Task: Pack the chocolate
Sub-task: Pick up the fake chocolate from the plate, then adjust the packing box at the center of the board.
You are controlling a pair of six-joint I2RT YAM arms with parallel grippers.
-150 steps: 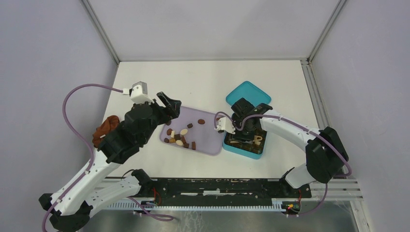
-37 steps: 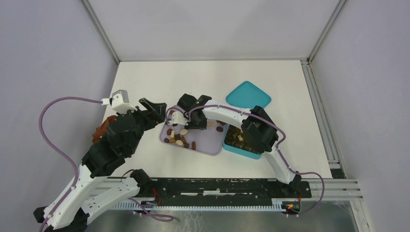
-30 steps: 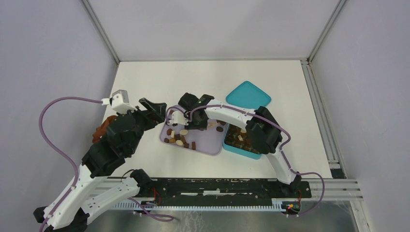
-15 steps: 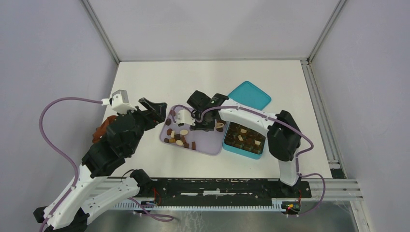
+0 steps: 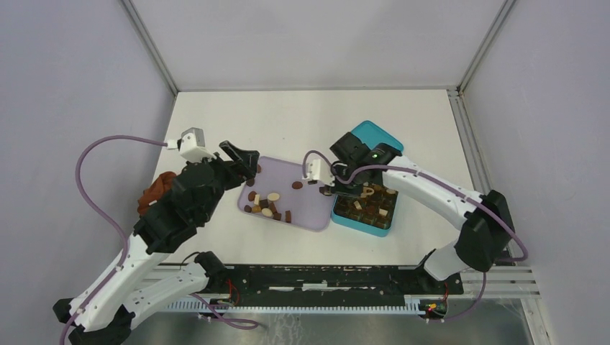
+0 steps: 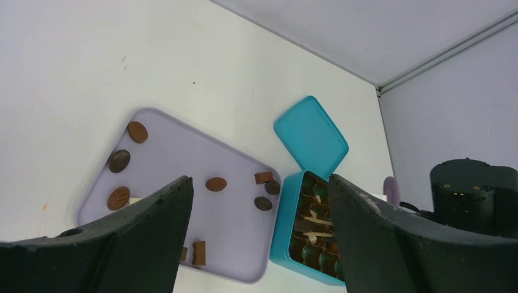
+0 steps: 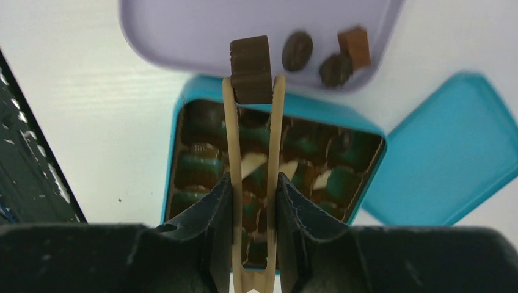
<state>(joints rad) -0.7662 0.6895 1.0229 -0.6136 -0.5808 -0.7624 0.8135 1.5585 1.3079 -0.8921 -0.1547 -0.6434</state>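
Observation:
Several small brown and cream pieces of chocolate [image 5: 267, 205] lie on a lilac tray [image 5: 309, 212]. To its right stands the open teal box [image 5: 338, 215], its cells partly filled with chocolate. My right gripper [image 7: 253, 183] is shut on wooden tongs [image 7: 229, 152]. The tongs pinch a brown rectangular chocolate [image 7: 250, 68], which hangs over the gap between tray [image 7: 201, 30] and box [image 7: 177, 122]. In the top view this piece [image 5: 327, 191] sits at the box's left edge. My left gripper [image 6: 258, 180] hovers open and holds nothing, above the tray's left end [image 5: 244, 159].
The teal lid [image 5: 374, 136] lies flat behind the box, touching its far corner. A rust-brown cloth lump [image 5: 155, 190] sits at the table's left edge, partly under my left arm. Three loose chocolates [image 7: 297, 50] rest by the tray's rim closest to the box.
My right gripper has swung right from the tray's middle to the box's left edge, carrying the chocolate in the tongs. The left arm has shifted slightly right.

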